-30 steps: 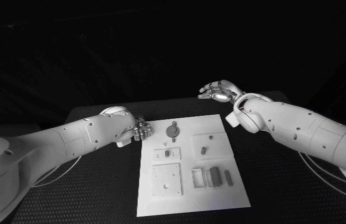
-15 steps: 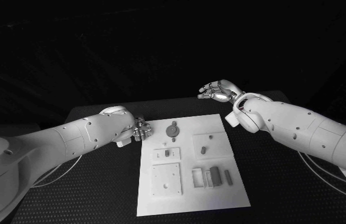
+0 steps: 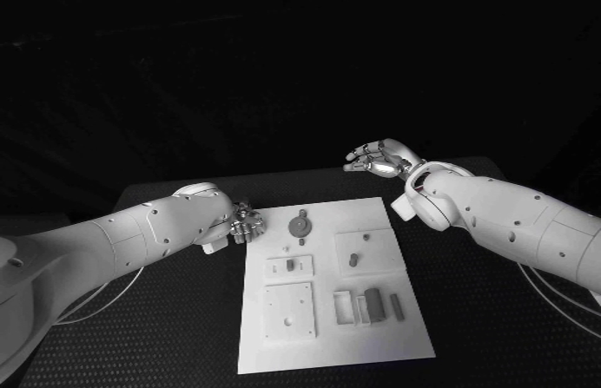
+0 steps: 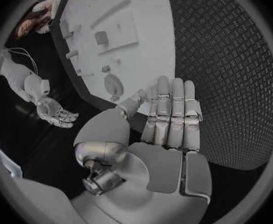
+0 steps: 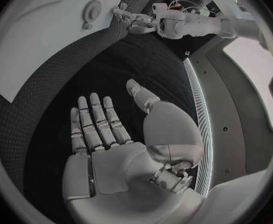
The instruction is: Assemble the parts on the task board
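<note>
The white task board (image 3: pixel 328 318) lies in the middle of the black table, also seen as the task board (image 4: pixel 145 45) and the task board (image 5: pixel 43 40). On it sit a round grey part (image 3: pixel 300 226), a small peg (image 3: pixel 354 259), a block (image 3: pixel 291 265) and several upright bars (image 3: pixel 372 303). My left hand (image 3: pixel 243 224) hovers just off the board's far left corner, fingers curled and together, holding nothing; the left hand (image 4: pixel 167 119) shows its empty palm. My right hand (image 3: pixel 382 158) is raised beyond the board's far right corner, palm inward, fingers apart; the right hand (image 5: pixel 105 129) is empty.
The black textured table (image 3: pixel 501 318) surrounds the board on all sides. The table's far edge (image 3: pixel 313 178) lies just beyond the board. A raised square plate (image 3: pixel 288 310) stands on the board's near left.
</note>
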Controlling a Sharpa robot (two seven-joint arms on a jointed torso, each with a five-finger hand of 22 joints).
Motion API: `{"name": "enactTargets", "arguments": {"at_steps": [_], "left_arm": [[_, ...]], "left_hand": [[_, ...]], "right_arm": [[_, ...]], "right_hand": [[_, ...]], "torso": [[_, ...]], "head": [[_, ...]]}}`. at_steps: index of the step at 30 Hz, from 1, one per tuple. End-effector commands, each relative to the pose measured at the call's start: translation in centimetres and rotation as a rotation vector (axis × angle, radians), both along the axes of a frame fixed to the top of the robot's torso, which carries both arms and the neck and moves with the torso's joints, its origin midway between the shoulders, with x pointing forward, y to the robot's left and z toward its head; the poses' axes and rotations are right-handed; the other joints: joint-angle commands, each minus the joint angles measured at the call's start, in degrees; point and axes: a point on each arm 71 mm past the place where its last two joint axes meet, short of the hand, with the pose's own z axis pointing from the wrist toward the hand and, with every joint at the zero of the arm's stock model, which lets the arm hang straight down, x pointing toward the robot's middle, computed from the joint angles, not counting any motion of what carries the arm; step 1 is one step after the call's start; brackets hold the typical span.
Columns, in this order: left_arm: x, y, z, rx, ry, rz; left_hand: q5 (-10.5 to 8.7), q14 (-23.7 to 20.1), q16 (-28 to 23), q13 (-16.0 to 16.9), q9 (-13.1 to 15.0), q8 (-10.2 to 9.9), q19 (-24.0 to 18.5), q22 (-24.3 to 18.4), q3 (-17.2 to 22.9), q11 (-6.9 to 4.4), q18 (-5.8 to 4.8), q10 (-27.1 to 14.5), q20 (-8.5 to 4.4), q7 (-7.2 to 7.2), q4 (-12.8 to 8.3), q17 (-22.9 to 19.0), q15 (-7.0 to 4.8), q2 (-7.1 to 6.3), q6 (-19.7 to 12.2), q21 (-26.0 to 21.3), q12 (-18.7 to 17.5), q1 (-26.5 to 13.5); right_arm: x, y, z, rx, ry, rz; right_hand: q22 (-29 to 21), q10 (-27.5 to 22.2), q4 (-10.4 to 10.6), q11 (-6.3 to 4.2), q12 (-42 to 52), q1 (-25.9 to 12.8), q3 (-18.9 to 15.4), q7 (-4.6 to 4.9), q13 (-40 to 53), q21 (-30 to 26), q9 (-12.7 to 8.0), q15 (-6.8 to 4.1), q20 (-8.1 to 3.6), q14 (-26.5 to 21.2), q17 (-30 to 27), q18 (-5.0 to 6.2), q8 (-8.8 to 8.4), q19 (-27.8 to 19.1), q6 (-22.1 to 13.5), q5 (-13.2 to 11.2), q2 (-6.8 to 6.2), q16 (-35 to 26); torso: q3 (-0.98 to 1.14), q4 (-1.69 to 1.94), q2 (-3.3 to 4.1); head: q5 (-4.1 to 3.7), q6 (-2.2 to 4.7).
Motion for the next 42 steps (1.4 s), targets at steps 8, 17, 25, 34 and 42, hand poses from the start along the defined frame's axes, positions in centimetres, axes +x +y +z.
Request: {"name": "enactTargets", "arguments": {"at_steps": [8,17,25,34,42], "left_arm": [[-1.4,0.7,-0.1,-0.085,0.043,0.058],[-3.5,0.5,0.8,-0.135,0.013,0.054],[-5.6,0.5,1.5,-0.14,-0.019,0.048],[-7.2,-0.2,1.5,-0.095,-0.024,0.017],[-7.9,-1.3,1.3,-0.107,-0.014,-0.008]], "left_hand": [[-0.03,0.3,1.3,0.1,-0.2,0.5,0.8,0.6,2.0,-0.41,-0.36,1.5,-0.21,-0.5,0.0,-0.3,-0.59,1.29,1.4,0.1,0.4,-2.3],[-0.03,0.4,1.9,0.0,-0.3,0.6,1.1,1.0,2.9,-0.53,-0.36,1.9,-0.37,-0.64,-0.9,-0.6,-0.73,1.92,1.8,0.1,0.3,-3.7],[-0.03,0.8,2.6,0.1,-0.3,0.7,1.7,1.5,4.5,-0.76,-0.3,2.6,-0.57,-0.86,-1.7,-0.8,-0.93,1.68,2.3,0.3,0.4,-4.2],[-0.04,1.2,3.5,0.4,-0.3,0.9,2.3,2.2,6.3,-1.0,-0.25,3.3,-0.8,-1.08,-1.7,-1.0,-1.15,1.32,2.9,0.6,0.6,-5.2],[-0.04,1.3,4.5,0.6,-0.3,1.0,2.6,2.9,6.9,-1.09,-0.24,3.5,-0.96,-1.15,-2.0,-0.9,-1.31,1.32,3.1,0.8,0.8,-6.0]], "right_arm": [[-0.1,-0.2,0.0,-0.005,0.003,0.014],[-0.1,-0.5,0.0,-0.007,0.002,0.008],[-0.1,-0.7,0.0,-0.008,0.001,0.004],[-0.1,-1.0,-0.1,-0.009,0.002,-0.001],[-0.2,-1.0,-0.2,-0.008,0.003,0.001]], "right_hand": [[0.1,-0.1,0.0,0.07,-0.2,0.2,-0.2,2.69,-0.1,-0.3,-0.1,0.17,-0.22,-0.4,0.1,-0.81,0.34,-0.3,-0.4,-0.3,-0.32,-0.4],[0.1,-0.1,0.0,0.07,-0.2,0.2,-0.2,2.69,-0.1,-0.3,-0.1,0.17,-0.23,-0.4,0.1,-0.81,0.37,-0.3,-0.4,-0.3,-0.37,-0.4],[0.2,-0.1,0.0,0.07,-0.2,0.2,-0.2,2.68,-0.1,-0.3,-0.1,0.17,-0.23,-0.4,0.1,-0.81,0.39,-0.3,-0.4,-0.3,-0.39,-0.4],[0.2,-0.1,0.0,0.07,-0.2,0.3,-0.2,2.67,-0.1,-0.3,-0.1,0.17,-0.23,-0.4,0.1,-0.81,0.41,-0.3,-0.4,-0.3,-0.4,-0.4],[0.2,-0.1,-0.1,0.07,-0.2,0.3,-0.2,2.67,-0.1,-0.3,-0.2,0.17,-0.23,-0.4,0.2,-0.81,0.43,-0.3,-0.4,-0.3,-0.42,-0.4]], "torso": [[0.08,0.06,-0.1],[0.0,0.12,-0.12],[0.03,0.08,-0.15],[-0.02,0.06,-0.02],[-0.03,0.02,0.05]], "head": [[-0.06,-0.12],[0.18,-0.11],[0.44,-0.1],[0.52,-0.41],[0.53,-0.61]]}}
